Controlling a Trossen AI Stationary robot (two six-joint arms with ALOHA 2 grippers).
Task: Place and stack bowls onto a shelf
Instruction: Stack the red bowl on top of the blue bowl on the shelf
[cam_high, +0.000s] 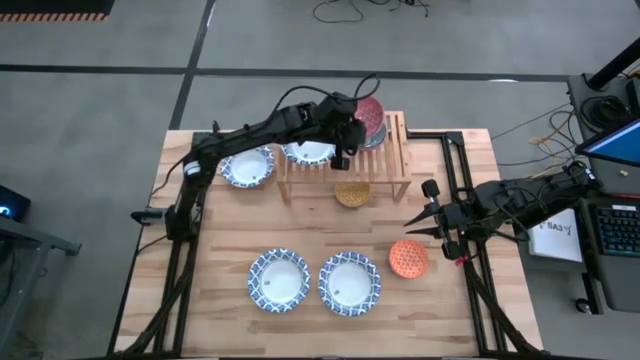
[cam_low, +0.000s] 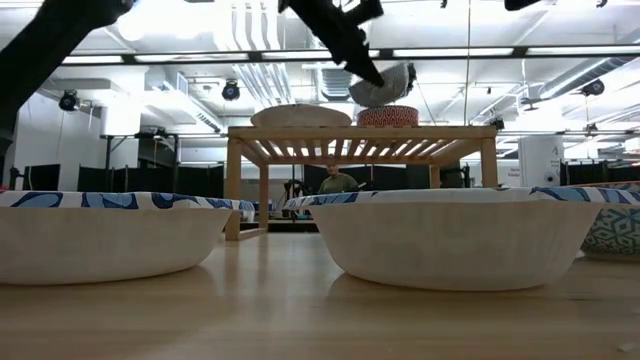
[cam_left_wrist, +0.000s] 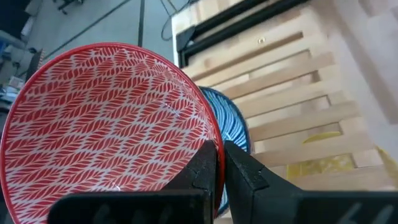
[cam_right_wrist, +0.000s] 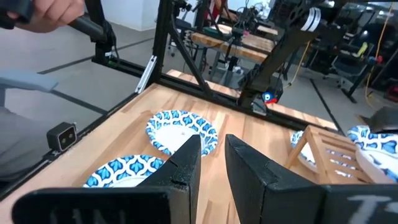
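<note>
High view: the left gripper (cam_high: 347, 128) is over the right end of the shelf (cam_high: 345, 181), holding the red bowl (cam_high: 371, 113) above a dark blue one already sitting there. So we're mid-stack, I'd say. A patterned bowl (cam_high: 310, 152) sits on the shelf's left part, another (cam_high: 247, 166) on the table left of it, and two more (cam_high: 279, 279) near the front. The yellow bowl (cam_high: 352, 193) is under the shelf's near edge, the orange bowl (cam_high: 408, 258) out right, just beside the right gripper (cam_high: 425, 210), which waits with fingers apart.

Low view: the red bowl hangs tilted above the shelf's slatted top, not yet seated. Smooth white bowl walls fill the foreground.

Left wrist view: fingers (cam_left_wrist: 208, 165) pinched on the red bowl's rim; glossy leaf pattern inside, the blue bowl (cam_left_wrist: 227, 127) with wavy stripes right behind it.

Right wrist view: the right fingers (cam_right_wrist: 186, 163) are spread, empty.

Next move probably needs levelling the bowl, lowering it into the blue one, then letting go.
</note>
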